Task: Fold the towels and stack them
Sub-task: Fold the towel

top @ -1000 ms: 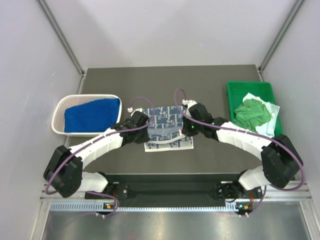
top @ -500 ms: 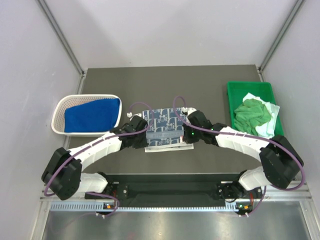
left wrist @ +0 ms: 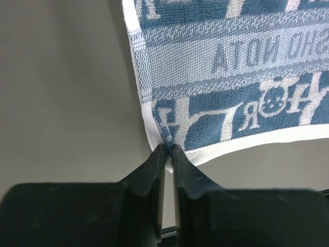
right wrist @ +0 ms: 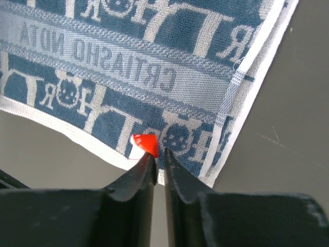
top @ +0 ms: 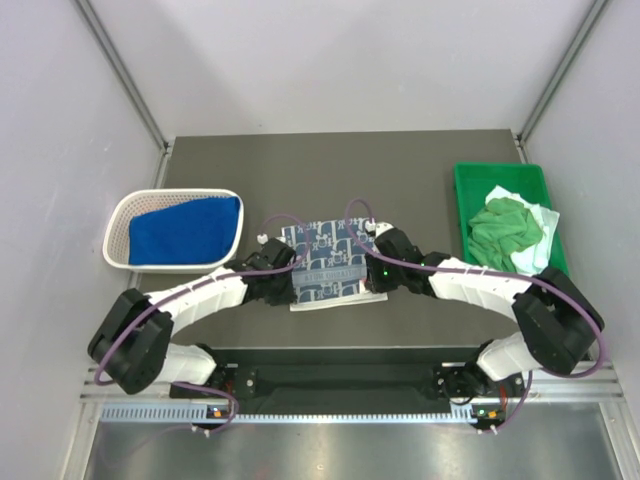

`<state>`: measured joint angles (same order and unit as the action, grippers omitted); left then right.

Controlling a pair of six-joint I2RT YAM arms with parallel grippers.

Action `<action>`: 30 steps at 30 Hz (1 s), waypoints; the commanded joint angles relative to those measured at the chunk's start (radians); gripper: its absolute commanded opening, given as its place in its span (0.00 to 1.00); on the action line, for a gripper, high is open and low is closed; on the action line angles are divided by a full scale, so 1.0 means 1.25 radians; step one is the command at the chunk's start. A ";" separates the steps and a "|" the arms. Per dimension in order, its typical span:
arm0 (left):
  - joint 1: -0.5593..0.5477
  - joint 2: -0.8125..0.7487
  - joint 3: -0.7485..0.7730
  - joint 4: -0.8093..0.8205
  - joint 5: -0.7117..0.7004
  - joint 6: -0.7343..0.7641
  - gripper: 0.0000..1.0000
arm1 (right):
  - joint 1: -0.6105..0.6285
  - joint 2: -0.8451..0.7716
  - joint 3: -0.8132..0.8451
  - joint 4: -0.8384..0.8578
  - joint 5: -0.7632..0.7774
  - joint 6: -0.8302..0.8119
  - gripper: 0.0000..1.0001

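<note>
A white towel with blue-grey print (top: 328, 258) lies folded on the dark table between both arms. My left gripper (top: 293, 283) sits at its near left corner. In the left wrist view the left gripper (left wrist: 168, 148) pinches the puckered corner of the printed towel (left wrist: 231, 62), its jaws a slit apart. My right gripper (top: 366, 277) is at the near right corner. In the right wrist view the right gripper (right wrist: 159, 153) has its jaws slightly parted beside a red tag (right wrist: 145, 142), with the printed towel (right wrist: 128, 72) lying flat. A royal blue towel (top: 185, 228) lies in the basket. A green towel (top: 505, 225) lies in the tray.
The white mesh basket (top: 117, 232) stands at the left of the table. The rigid green tray (top: 478, 180) stands at the right, with a white cloth (top: 543, 218) under the green towel. Grey walls close in the table on three sides.
Both grippers have moved toward the near edge, drawing the towel's far edge over onto its near edge. Both pairs of jaws have loosened a little.
</note>
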<state>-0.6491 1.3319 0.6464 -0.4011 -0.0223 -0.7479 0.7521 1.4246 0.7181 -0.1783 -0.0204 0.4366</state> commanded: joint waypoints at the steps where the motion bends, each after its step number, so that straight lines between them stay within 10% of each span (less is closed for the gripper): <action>1: -0.002 -0.024 0.026 0.015 0.004 0.024 0.18 | 0.013 -0.002 0.010 0.015 0.024 0.001 0.18; 9: 0.007 -0.048 0.225 -0.118 -0.067 0.076 0.32 | 0.009 -0.089 0.099 -0.063 0.084 -0.022 0.50; 20: 0.152 0.192 0.436 -0.008 0.014 0.106 0.27 | -0.084 0.155 0.385 -0.072 0.020 -0.072 0.45; 30: 0.158 0.328 0.442 0.051 0.069 0.096 0.24 | -0.100 0.096 0.249 0.006 -0.020 -0.061 0.48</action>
<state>-0.4568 1.7271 1.1835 -0.4187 0.0418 -0.6296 0.6434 1.5623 1.0439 -0.2440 -0.0017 0.3523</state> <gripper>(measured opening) 0.235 0.485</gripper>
